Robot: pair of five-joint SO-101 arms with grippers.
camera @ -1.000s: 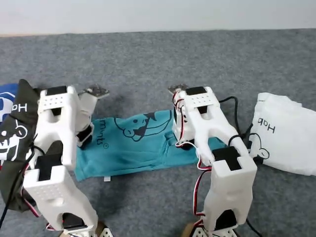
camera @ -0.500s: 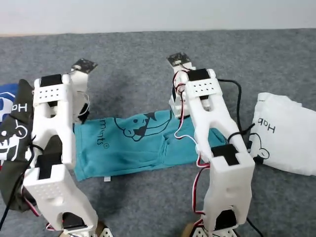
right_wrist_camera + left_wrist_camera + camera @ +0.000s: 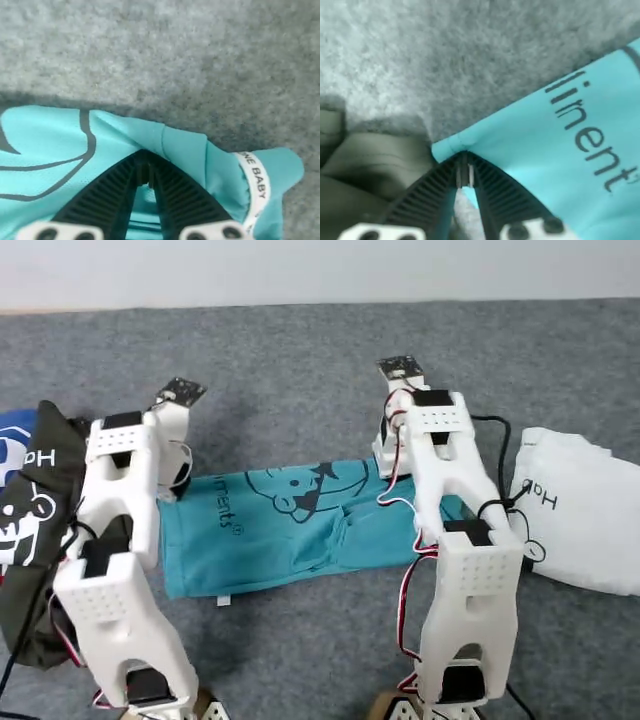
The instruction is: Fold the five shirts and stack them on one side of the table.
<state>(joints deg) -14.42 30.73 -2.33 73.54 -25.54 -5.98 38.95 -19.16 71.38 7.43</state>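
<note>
A teal shirt with a dark animal print lies folded in a strip across the grey carpet between the two arms. My left gripper is shut on the shirt's far corner next to a dark olive shirt. My right gripper is shut on the teal shirt at its far edge beside the collar band. In the high view the left arm stands at the shirt's left end and the right arm at its right end.
A dark shirt with white print, over a blue one, is piled at the left edge. A white folded shirt lies at the right. Bare grey carpet stretches behind the arms.
Both arms have shifted to the right, dragging the teal shirt with them. The shirt's left end now sits farther from the dark pile.
</note>
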